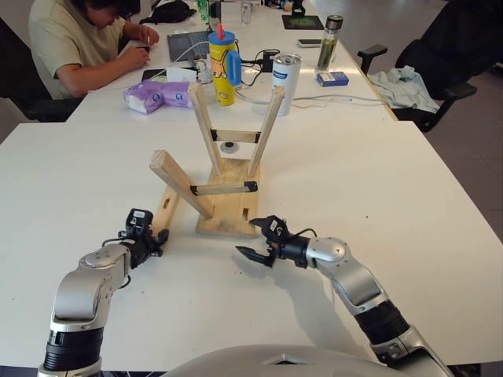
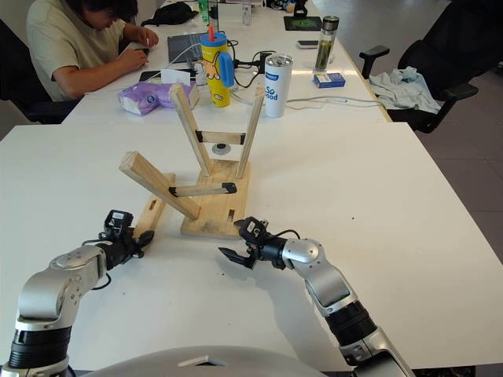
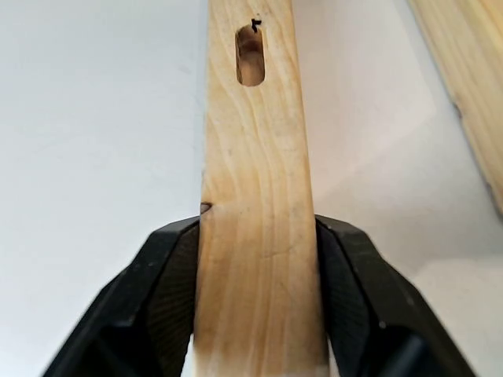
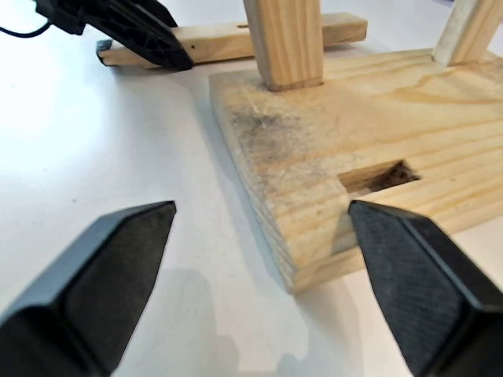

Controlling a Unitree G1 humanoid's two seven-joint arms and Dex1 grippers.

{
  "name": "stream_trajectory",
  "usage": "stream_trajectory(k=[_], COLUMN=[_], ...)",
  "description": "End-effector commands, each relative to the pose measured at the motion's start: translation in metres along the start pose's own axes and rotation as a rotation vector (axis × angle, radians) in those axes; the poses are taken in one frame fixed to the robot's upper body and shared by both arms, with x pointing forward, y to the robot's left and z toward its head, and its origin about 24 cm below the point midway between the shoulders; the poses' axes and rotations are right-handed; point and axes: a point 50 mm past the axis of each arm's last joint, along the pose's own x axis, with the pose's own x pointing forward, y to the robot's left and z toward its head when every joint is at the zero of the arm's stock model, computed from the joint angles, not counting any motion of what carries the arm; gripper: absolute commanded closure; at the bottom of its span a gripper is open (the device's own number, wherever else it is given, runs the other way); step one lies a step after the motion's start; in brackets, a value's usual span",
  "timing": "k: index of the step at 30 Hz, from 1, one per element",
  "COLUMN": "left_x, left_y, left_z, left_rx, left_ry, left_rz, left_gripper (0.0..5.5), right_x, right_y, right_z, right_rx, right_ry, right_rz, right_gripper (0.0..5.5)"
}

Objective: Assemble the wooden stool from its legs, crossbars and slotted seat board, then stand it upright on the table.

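Note:
The slotted seat board (image 1: 224,221) lies flat on the white table with three legs standing in it: two upright ones (image 1: 206,129) (image 1: 266,126) and a leaning one (image 1: 179,182). A crossbar joins the upright two; another juts from the leaning one, its right end free. A loose leg (image 1: 167,206) lies flat on the table left of the board. My left gripper (image 1: 157,236) is shut on its near end (image 3: 255,259). My right gripper (image 1: 247,238) stands open at the board's near right corner, beside an empty slot (image 4: 377,177), with that corner between its fingers (image 4: 118,259), untouched.
Behind the stool stand a yellow bottle (image 1: 224,67), a white tumbler (image 1: 286,78) and a purple tissue pack (image 1: 156,96), with cables. A person sits writing at the far left. An office chair (image 1: 440,71) is at the back right. Bare table lies left and right.

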Motion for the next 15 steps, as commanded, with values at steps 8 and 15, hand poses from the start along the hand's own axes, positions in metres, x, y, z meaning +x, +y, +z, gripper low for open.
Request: stream_trajectory(k=[8, 15], left_x=[-0.05, -0.111], left_y=[0.032, -0.025], left_z=[0.157, 0.218], left_rx=[0.01, 0.143], left_ry=[-0.847, -1.068], left_rz=[-0.053, -0.586], left_gripper=[3.47, 3.47], right_x=[-0.03, -0.061], right_y=[-0.015, -0.047], right_z=[0.005, 0.0], right_rx=[0.146, 0.167], right_ry=[-0.114, -0.125], right_rz=[-0.087, -0.244], right_gripper=[1.41, 1.41])
